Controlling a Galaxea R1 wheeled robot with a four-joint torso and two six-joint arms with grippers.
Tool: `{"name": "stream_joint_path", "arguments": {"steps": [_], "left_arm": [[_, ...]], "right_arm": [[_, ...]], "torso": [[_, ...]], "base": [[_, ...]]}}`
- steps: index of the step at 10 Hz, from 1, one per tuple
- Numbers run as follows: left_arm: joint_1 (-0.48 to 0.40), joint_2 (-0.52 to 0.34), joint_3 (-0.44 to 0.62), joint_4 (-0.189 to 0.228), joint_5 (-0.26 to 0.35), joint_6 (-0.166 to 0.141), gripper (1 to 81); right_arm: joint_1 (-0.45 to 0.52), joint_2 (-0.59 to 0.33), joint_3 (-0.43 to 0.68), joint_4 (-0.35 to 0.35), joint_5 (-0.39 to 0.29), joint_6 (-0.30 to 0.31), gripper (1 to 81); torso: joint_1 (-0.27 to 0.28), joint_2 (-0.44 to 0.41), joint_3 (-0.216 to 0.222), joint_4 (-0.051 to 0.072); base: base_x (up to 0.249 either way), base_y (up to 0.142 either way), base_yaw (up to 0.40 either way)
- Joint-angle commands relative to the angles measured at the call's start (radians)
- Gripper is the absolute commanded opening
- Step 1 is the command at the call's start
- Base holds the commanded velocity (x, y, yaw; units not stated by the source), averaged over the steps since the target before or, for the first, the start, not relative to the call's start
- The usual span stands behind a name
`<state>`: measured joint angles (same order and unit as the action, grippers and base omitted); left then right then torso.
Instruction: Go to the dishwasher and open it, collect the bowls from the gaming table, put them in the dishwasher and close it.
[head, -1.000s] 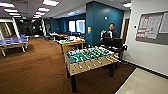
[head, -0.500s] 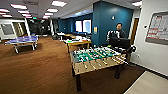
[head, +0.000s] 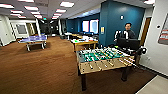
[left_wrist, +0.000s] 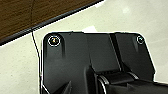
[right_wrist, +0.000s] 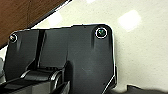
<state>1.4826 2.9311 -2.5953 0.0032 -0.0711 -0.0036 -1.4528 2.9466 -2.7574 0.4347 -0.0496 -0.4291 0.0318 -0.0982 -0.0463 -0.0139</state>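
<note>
Foosball table stands on brown carpet w/ a person behind its far right corner; blue ping-pong table far left. Long table beyond it carries small items, too blurred to name. Can't tell if either pincer is apart or together; wrist views show pale floor beside carpet edge.

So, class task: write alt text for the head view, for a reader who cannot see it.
A foosball table with a green field stands on brown carpet in an open office, with a person standing behind it by a teal wall. Farther back are a wood-topped table and a blue ping-pong table.
</note>
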Motion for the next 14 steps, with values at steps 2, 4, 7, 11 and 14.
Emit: {"name": "stream_joint_path", "arguments": {"steps": [2,4,7,11,14], "left_arm": [[-0.058,-0.007,0.001,-0.003,0.048,-0.003,81.1],[-0.058,-0.007,0.001,-0.005,0.048,-0.003,81.1],[-0.058,-0.009,0.001,-0.006,0.048,-0.003,81.1],[-0.058,-0.01,0.001,-0.006,0.047,-0.004,81.1],[-0.058,-0.004,0.001,-0.006,0.047,-0.004,81.1]], "right_arm": [[0.065,-0.01,-0.004,0.004,-0.058,-0.002,81.1],[0.065,-0.008,-0.004,0.004,-0.058,-0.002,81.1],[0.065,-0.008,-0.004,0.004,-0.058,-0.002,81.1],[0.065,-0.008,-0.007,0.004,-0.058,-0.002,81.1],[0.064,-0.007,-0.007,0.004,-0.058,-0.002,81.1]], "torso": [[0.0,0.0,0.0,0.0],[0.0,0.0,0.0,0.0],[0.0,0.0,0.0,0.0],[0.0,0.0,0.0,0.0],[0.0,0.0,0.0,0.0]], "base": [[0.0,0.0,0.187],[0.0,0.0,0.187],[0.0,0.0,0.183],[0.0,0.0,0.0],[0.0,0.0,0.0]]}}
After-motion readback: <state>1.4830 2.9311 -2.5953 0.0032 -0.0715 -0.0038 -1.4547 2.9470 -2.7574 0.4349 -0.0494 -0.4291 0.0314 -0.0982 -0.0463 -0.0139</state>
